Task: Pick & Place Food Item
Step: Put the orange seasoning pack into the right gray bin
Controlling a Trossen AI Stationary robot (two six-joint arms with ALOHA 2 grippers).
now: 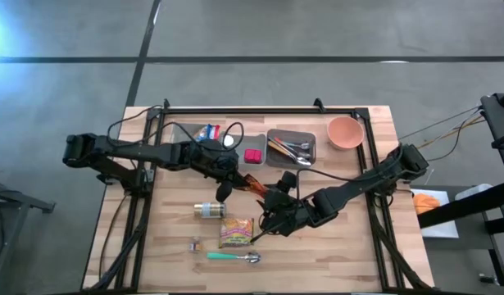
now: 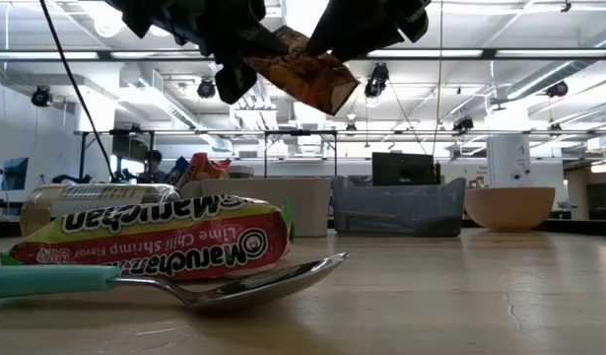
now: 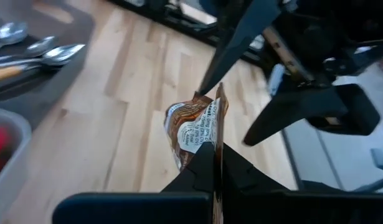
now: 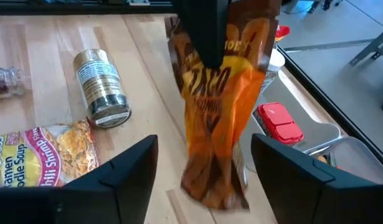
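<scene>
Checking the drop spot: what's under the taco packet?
The taco packet hangs in the left pincer. Below is bare wooden table; the strip directly beneath is hidden by the packet.

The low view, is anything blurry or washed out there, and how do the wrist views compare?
Low view: spoon and ramen packet loom large and soft; ceiling strip lights glare behind the hanging seasoning packet. Left wrist view: left gripper fingers blurred, packet print readable. Right wrist view: right gripper fingers soft, can sharp.
</scene>
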